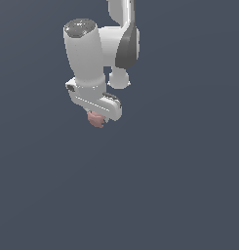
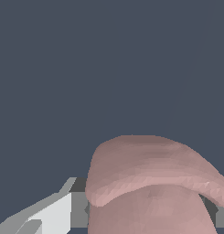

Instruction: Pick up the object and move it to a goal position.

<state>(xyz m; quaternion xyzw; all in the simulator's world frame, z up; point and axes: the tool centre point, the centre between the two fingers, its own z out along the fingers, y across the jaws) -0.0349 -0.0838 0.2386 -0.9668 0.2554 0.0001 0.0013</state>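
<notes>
Pincer: white gripper (image 1: 97, 117) points down, closed tight on the object.
Object: small pink lumpy thing (image 1: 95, 119) with a curled edge.
Place: it pokes out under the gripper, between the fingers (image 2: 54, 215).

- The dusty-pink object (image 2: 150, 183) fills the lower frame, rounded, with a curled lip (close to the lens).
- A white-grey claw finger (image 2: 54, 215) sits just beside it.
- Plain slate-blue background behind.
</notes>
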